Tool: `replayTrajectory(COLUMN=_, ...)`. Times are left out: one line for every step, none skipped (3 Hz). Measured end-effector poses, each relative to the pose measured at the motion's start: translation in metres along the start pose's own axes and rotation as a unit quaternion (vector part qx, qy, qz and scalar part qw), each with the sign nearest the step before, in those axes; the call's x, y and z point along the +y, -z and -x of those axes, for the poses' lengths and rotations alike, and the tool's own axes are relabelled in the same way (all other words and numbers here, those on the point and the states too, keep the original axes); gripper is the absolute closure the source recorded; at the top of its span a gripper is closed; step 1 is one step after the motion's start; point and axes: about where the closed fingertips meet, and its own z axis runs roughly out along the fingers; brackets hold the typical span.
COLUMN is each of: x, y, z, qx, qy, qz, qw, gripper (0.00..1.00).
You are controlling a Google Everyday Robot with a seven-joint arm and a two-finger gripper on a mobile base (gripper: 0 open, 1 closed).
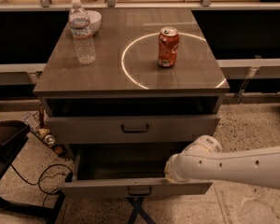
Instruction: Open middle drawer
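The middle drawer [102,189] is the wide, shallow grey front with a dark bar handle [139,190]. It stands pulled well out of the cabinet, and its dark inside [121,164] shows. My white arm [233,164] reaches in from the right. The gripper [170,172] at its end sits at the drawer front's top rim, just right of the handle. Above it, the taller grey drawer front [84,129] with the same kind of handle sits further back.
On the cabinet top [107,73] stand a red can [168,47], a water bottle [81,31] and a white bowl [94,20]. Cables and small clutter [42,129] lie on the floor at left beside a dark chair [4,139]. A dark tape X [137,211] is on the floor below the drawer.
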Motion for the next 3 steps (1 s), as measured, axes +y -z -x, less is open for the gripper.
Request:
replayTrajectory(x=-0.009, y=-0.018, z=-0.008, qx=-0.001, qy=0.003, qz=0.001, qw=1.0000, gripper=1.00)
replayTrajectory(x=-0.016, y=-0.033, z=-0.014, qx=-0.001, qy=0.007, qz=0.007, qw=1.0000, gripper=1.00)
replayTrajectory(x=-0.010, y=-0.052, z=-0.016, qx=-0.004, qy=0.006, qz=0.032, qw=0.9995, gripper=1.00)
